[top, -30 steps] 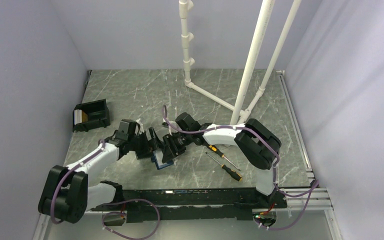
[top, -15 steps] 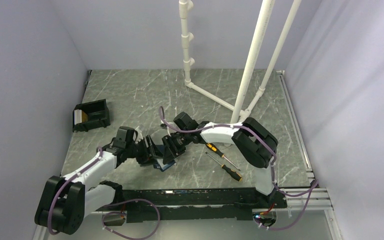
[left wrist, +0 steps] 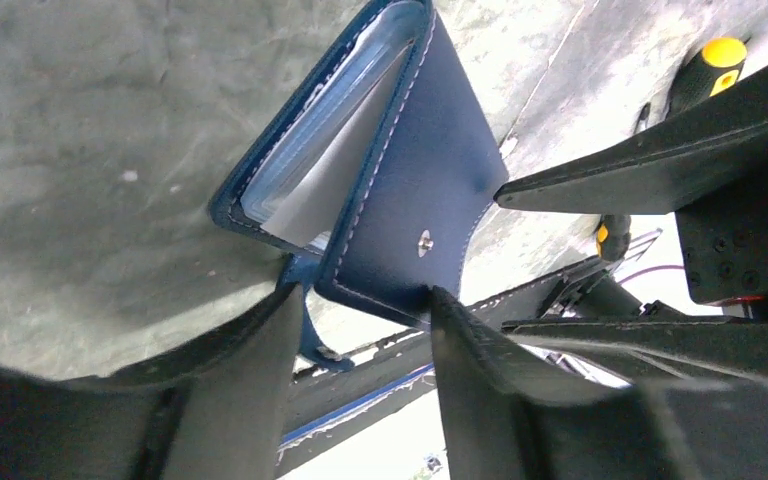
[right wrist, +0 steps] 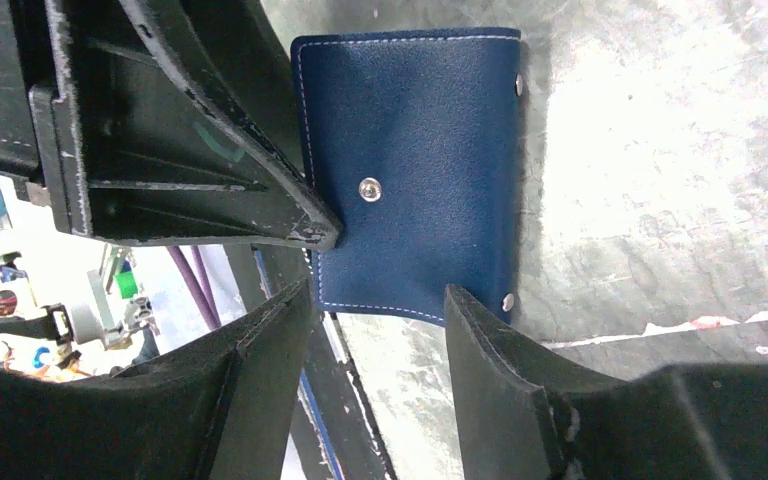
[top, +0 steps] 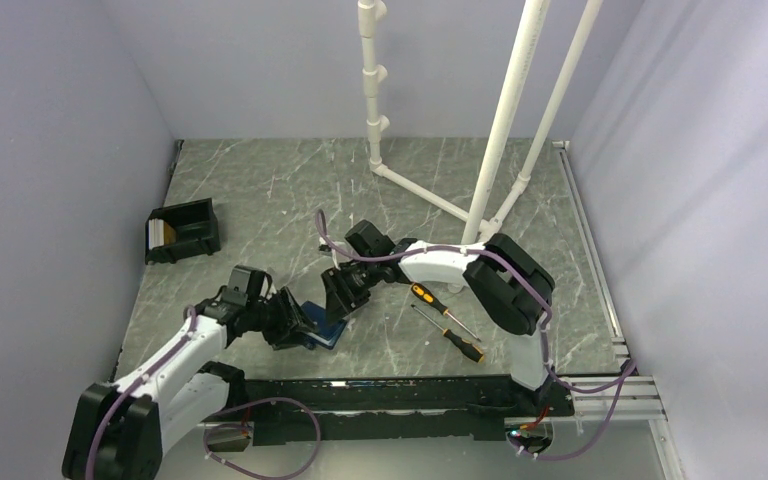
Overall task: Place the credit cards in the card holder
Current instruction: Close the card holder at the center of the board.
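The navy-blue card holder (top: 326, 330) lies near the table's front, between both grippers. In the left wrist view the card holder (left wrist: 430, 180) gapes slightly, and a pale credit card (left wrist: 332, 185) shows in its clear sleeve. My left gripper (left wrist: 364, 294) has both fingertips against the holder's lower edge, one on each cover, and is part open. In the right wrist view the card holder (right wrist: 415, 160) shows its closed face and snap. My right gripper (right wrist: 375, 298) is open, its tips straddling the holder's near edge. Orange-yellow and white card edges (top: 165, 235) stand in a black box.
The black open-topped box (top: 188, 226) stands at the far left. Two orange-handled screwdrivers (top: 438, 302) (top: 452, 337) lie to the right of the holder. A white pipe frame (top: 430, 195) rises at the back. The front rail (top: 390, 395) runs just in front of the holder.
My left arm has drawn back toward the near left and its jaws have narrowed onto the holder. The right jaws have widened a little. The holder has shifted slightly toward the front.
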Controlling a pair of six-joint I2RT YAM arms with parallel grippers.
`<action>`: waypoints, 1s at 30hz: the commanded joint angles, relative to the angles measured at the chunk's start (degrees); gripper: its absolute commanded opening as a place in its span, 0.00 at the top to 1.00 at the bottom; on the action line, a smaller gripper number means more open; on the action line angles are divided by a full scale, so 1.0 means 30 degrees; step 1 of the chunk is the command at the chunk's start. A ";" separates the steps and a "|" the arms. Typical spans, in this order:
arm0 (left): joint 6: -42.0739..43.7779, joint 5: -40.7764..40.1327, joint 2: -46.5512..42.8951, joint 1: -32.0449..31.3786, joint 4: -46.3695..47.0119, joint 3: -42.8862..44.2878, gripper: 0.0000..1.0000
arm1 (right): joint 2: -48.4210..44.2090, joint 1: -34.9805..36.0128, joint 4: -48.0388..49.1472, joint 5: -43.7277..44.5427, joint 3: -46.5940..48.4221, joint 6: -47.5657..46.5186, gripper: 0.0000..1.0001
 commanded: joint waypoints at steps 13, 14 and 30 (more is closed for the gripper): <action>-0.1459 -0.2366 -0.4210 -0.0018 -0.4149 0.2237 0.45 | 0.1529 0.0307 0.2648 -0.1030 0.1065 0.1842 0.56; -0.1649 -0.2231 -0.4099 -0.0018 -0.4315 0.2309 0.47 | 0.1651 0.0420 0.2918 -0.0988 0.0918 0.2020 0.59; -0.2833 -0.3862 -0.0812 -0.0014 -0.0600 0.0153 0.47 | 0.1622 0.0833 0.3955 0.4370 -0.1945 0.2636 0.76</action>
